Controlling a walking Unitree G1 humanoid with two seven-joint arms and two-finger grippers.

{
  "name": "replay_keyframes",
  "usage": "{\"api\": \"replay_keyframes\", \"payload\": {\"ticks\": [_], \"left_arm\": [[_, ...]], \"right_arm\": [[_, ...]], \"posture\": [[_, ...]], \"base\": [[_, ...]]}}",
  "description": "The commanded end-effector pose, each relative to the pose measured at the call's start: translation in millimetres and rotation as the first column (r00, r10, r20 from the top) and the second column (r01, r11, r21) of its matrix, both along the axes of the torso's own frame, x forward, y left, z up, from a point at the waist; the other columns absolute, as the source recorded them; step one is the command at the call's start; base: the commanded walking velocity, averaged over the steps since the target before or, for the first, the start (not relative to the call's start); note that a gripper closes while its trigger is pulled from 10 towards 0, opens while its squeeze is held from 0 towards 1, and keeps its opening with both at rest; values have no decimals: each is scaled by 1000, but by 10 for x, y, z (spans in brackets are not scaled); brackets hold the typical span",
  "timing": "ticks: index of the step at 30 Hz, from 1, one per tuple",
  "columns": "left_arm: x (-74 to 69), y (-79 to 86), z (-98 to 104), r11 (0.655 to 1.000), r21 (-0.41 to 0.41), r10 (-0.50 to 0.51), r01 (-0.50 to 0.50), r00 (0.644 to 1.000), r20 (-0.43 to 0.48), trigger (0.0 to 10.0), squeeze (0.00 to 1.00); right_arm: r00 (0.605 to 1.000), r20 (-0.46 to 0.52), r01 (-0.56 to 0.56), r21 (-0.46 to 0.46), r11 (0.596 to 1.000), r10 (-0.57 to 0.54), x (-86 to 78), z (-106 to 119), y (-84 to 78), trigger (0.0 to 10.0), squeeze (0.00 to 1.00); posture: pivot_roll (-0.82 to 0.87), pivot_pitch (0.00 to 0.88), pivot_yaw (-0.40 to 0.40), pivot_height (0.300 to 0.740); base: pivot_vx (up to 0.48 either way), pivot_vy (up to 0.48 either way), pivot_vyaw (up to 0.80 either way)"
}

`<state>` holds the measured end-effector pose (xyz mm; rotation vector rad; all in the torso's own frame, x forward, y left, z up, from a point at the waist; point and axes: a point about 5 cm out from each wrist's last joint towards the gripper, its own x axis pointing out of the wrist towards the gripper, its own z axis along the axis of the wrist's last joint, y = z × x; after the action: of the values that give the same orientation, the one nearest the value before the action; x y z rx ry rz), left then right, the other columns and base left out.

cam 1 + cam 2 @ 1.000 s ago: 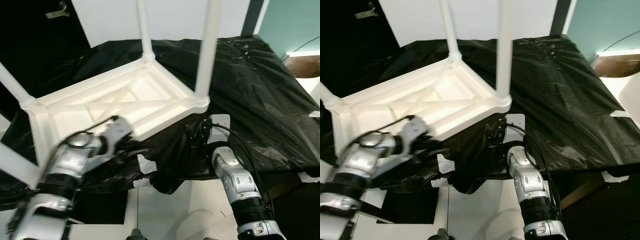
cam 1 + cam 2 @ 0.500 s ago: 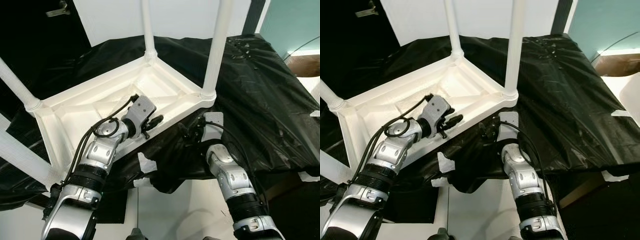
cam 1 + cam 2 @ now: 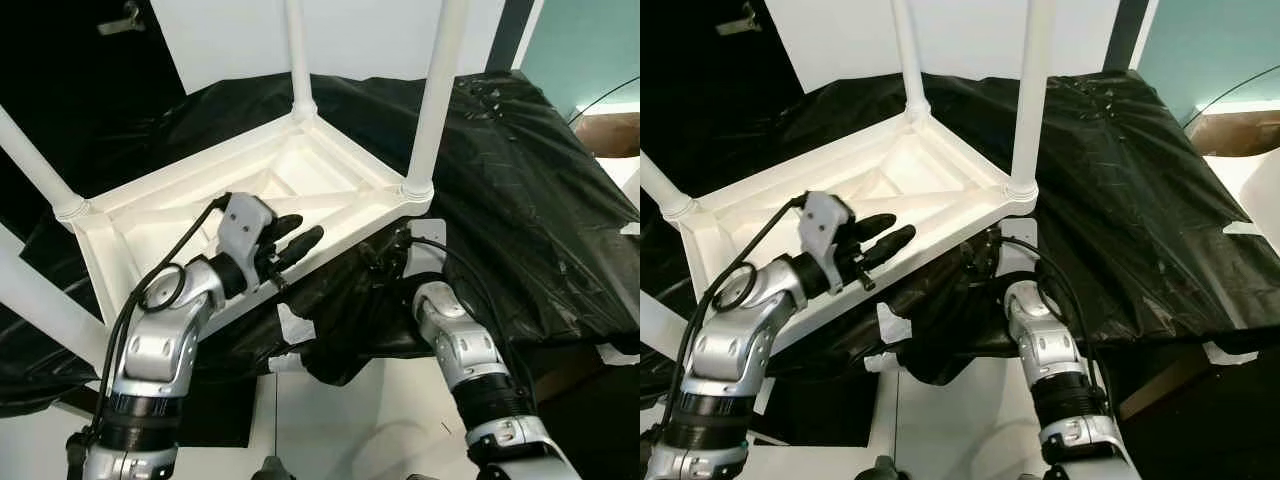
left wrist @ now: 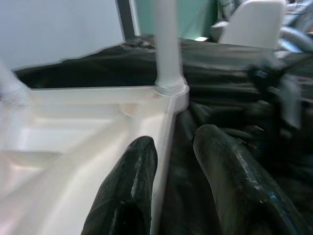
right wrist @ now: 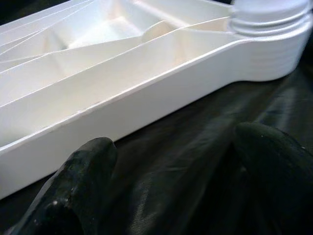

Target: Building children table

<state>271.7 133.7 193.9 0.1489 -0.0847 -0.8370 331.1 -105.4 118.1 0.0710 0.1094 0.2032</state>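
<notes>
The white plastic children's table [image 3: 250,190] lay upside down on the black plastic sheet [image 3: 520,170] covering the tabletop, its round white legs [image 3: 432,100] pointing up; all the corner sockets in view carried a leg.

In the last second the left gripper [image 3: 292,240] had risen from below the table's near edge, where it showed blurred in motion, to above that white rim. Its jaws stood narrowly parted, held in the air above the rim and the ribbed underside, closed on nothing that could be seen. The head camera had shifted a little too, so the table's small drift across the picture was no real move. The right gripper [image 3: 385,255] had stayed low just beneath the near corner socket [image 3: 417,190], jaws wide over the sheet and empty.

This read as the left arm moving through the air above the frame, probably to seat or check a leg.

No brand, label or writing could be read anywhere.
</notes>
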Motion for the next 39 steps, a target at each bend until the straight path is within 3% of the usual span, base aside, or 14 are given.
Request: {"api": "replay_keyframes", "payload": {"ticks": [1,4,8,12,14,16,18,21,24,26,28,31,34,39], "left_arm": [[-30,57,50,998,-31,60,-60,998,9,10000,0],[-233,148,101,981,-148,120,-122,993,-21,10000,0],[-350,214,105,974,-179,138,-143,990,-41,10000,0],[-688,423,128,985,-103,132,-139,988,-78,10000,0],[-688,423,128,985,-103,132,-139,988,-78,10000,0],[-859,523,49,995,-15,100,-104,984,-149,10000,0],[-942,546,5,996,31,86,-82,980,-179,10000,0],[-942,546,5,996,31,86,-82,980,-179,10000,0],[-1200,622,-116,992,122,69,-32,947,-313,10000,0],[-1200,622,-116,992,122,69,-32,947,-313,10000,0],[-1318,717,-119,982,180,110,-46,925,-364,10000,0],[-1387,761,-119,977,208,128,-49,913,-387,10000,0],[-1551,889,-123,965,254,183,-69,870,-459,10000,0],[-1644,1174,-115,922,348,330,-172,819,-470,10000,0]], "right_arm": [[1000,2,-6,13,1000,6,28,8,16,10000,0],[1000,11,-12,6,1000,12,106,56,25,10000,0],[1000,13,-14,3,1000,14,140,76,23,10000,0],[1000,17,-16,-6,1000,16,202,101,-7,10000,0],[1000,17,-16,-6,1000,16,202,101,-7,10000,0],[1000,18,-15,-15,1000,15,225,108,-12,10000,0],[1000,19,-14,-25,1000,15,238,108,-9,10000,0],[1000,19,-14,-25,1000,15,238,108,-9,10000,0],[1000,-3,2,-72,997,-3,300,96,-16,10000,0],[1000,-3,2,-72,997,-3,300,96,-16,10000,0],[1000,-19,11,-87,996,-12,338,94,-32,10000,0],[1000,-24,10,-90,996,-13,349,92,-38,10000,0],[1000,-29,8,-102,995,-11,377,88,-49,10000,0],[999,-35,7,-104,995,-10,403,86,-45,10000,0]], "posture": [[95,25,22,740],[108,23,9,740],[115,21,-1,740],[136,24,-19,740],[136,24,-19,740],[153,21,-33,740],[156,20,-37,740],[156,20,-37,740],[168,12,-46,740],[168,12,-46,740],[175,8,-50,740],[186,8,-55,740],[203,5,-59,740],[214,3,-66,740]], "base": [[0,0,0],[0,0,0],[0,0,0],[0,0,0],[0,0,0],[0,0,0],[0,0,0],[0,0,0],[0,0,0],[0,0,0],[0,0,0],[0,0,0],[0,0,0],[0,0,0]]}}
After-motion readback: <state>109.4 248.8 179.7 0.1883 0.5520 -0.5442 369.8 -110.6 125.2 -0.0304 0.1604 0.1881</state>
